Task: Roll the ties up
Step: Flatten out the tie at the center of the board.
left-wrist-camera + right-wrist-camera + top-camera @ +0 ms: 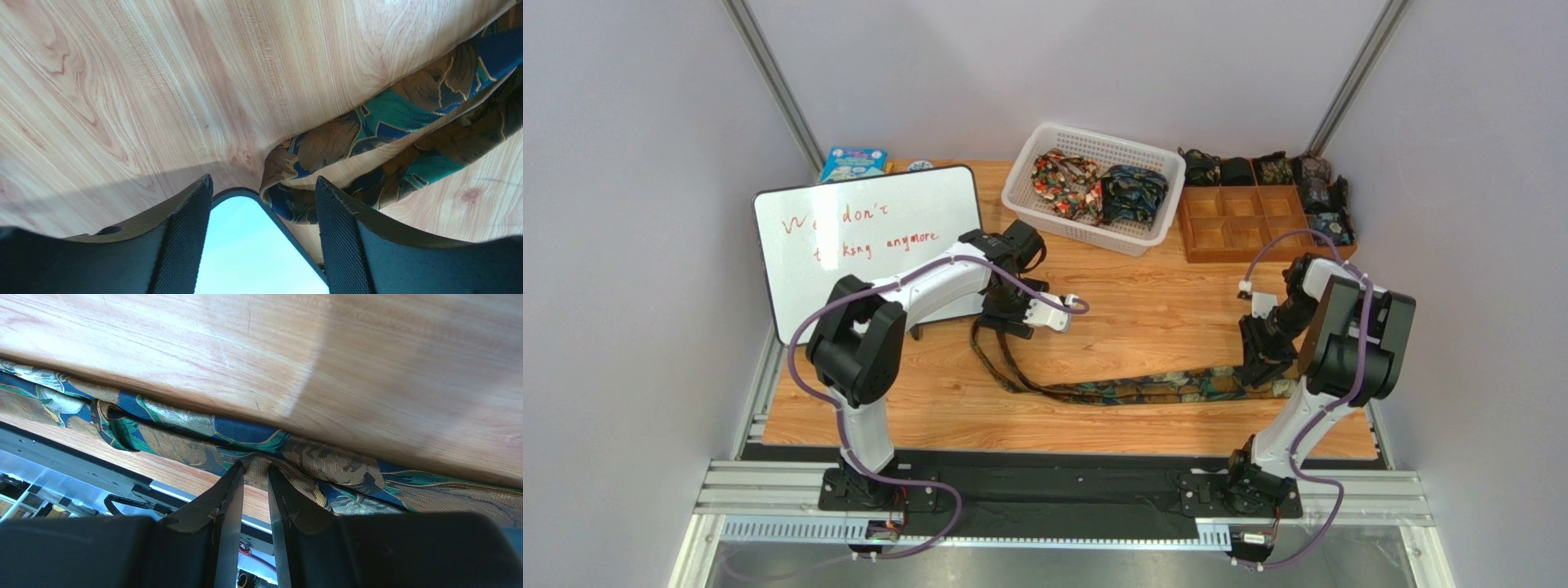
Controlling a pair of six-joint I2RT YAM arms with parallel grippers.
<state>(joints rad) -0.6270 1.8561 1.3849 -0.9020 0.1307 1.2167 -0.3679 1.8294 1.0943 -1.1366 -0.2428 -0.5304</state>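
- From above, one long tie (1136,390) lies stretched on the wooden table (1136,306), running along the near edge and then bending up towards the left gripper (1004,325).
- That overhead view hides both sets of jaws. The left gripper sits over the tie's doubled-back end, and the right gripper (1263,368) is down on the other end.
- The left wrist camera settles it. The fingers (184,239) are spread wide, and the folded end of the tie lies on the wood just beside one fingertip, not gripped.
- The right wrist camera shows what the top one cannot. Its fingers (227,508) are pressed almost together, pinching a small raised pucker of the fabric, and the rest lies flat along the table's edge above the metal frame (73,462).
- Only the overhead view takes in the far side:
  - a white basket (1026,184) holding bunched ties (1069,184);
  - a wooden tray (1192,239) with rolled ties (1234,169) in its far and right-hand compartments;
  - a whiteboard (867,233) at the left.
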